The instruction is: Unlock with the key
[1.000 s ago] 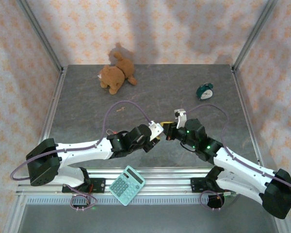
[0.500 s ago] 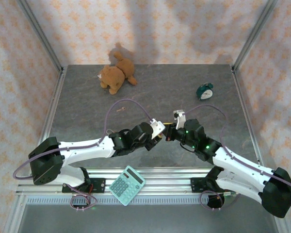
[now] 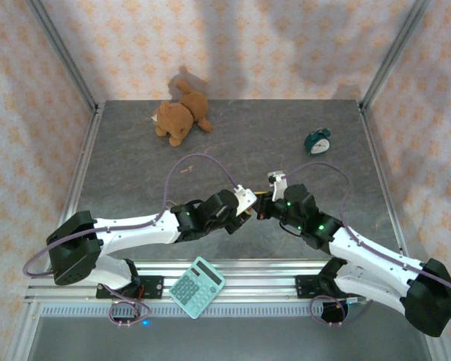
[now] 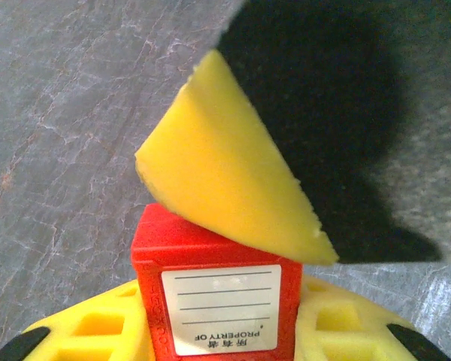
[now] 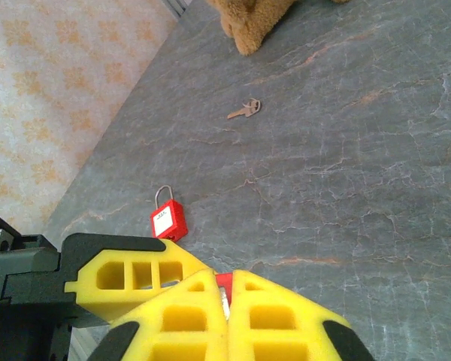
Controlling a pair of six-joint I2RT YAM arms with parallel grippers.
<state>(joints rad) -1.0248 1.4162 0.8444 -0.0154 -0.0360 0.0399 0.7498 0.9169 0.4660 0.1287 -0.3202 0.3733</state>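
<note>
A red padlock (image 4: 214, 293) with a white label sits between the yellow fingers (image 4: 83, 331) of my left gripper (image 4: 214, 335), which is shut on its body. My right gripper (image 5: 227, 282) is shut on the key (image 5: 224, 284), right against the left gripper's finger (image 5: 135, 274). One right finger (image 4: 225, 188) leans over the padlock's top. In the top view the left gripper (image 3: 244, 207) and the right gripper (image 3: 264, 201) meet at the table's near middle. The keyhole is hidden.
A second red padlock (image 5: 169, 219) lies on the table to the left, and a loose key (image 3: 186, 169) further back. A teddy bear (image 3: 180, 116) sits at the back, a green alarm clock (image 3: 317, 141) at the right, and a calculator (image 3: 197, 286) on the front rail.
Both grippers have hardly moved while staying pressed together. Neither grip has changed.
</note>
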